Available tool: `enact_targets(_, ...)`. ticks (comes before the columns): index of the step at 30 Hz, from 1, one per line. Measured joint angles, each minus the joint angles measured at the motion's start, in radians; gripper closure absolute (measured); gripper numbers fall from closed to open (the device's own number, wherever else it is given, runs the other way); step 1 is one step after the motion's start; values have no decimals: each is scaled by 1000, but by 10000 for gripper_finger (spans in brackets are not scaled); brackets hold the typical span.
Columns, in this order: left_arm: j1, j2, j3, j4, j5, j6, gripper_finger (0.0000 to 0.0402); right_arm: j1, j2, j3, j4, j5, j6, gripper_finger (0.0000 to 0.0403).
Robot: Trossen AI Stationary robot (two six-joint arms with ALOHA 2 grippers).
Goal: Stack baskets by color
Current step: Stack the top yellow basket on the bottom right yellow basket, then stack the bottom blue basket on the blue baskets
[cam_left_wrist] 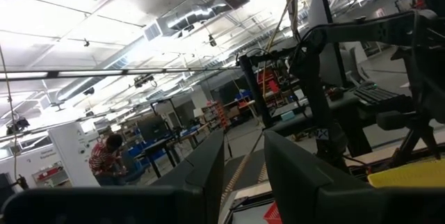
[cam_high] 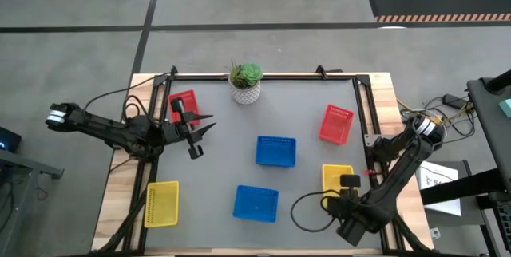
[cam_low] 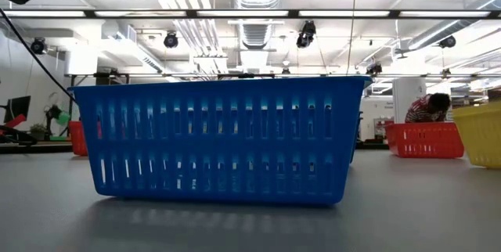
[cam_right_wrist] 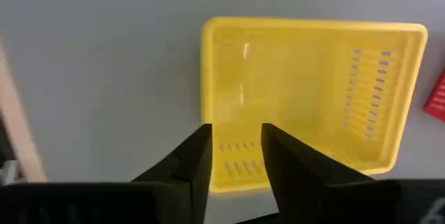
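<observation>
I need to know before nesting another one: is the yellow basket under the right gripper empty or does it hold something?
Empty. The right wrist view looks straight into the yellow basket and shows only its bare floor and slotted walls.

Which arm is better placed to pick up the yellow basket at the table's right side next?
The right one, probably. The right gripper hangs over that yellow basket, its fingers apart. The left gripper sits across the table beside a red basket.
</observation>
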Motion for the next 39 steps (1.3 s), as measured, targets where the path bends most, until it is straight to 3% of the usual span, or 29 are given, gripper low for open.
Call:
enact_targets(7,0,16,0,0,0,0,314,-5,-49,12,2,25,-1,292)
enact_targets(11,0,35,0,0,0,0,314,-8,-80,8,29,172,-24,337)
enact_targets(15,-1,65,0,0,0,-4,314,-11,-130,-23,161,370,-172,385)
enact_targets(19,-1,104,0,0,5,-74,314,-36,-196,-125,427,493,-416,393)
enact_targets(23,-2,135,0,1,11,-173,314,-102,-270,-301,758,495,-703,394)
enact_targets(27,-4,177,0,-8,21,-369,314,-195,-342,-504,1125,489,-1002,394)
enact_targets(31,-16,243,0,-16,85,-509,314,-306,-413,-680,1459,482,-1249,394)
enact_targets(35,-44,315,1,-15,124,-651,314,-407,-470,-811,1792,455,-1415,394)
enact_targets(39,-98,394,14,-13,125,-765,314,-483,-503,-878,1984,368,-1440,394)
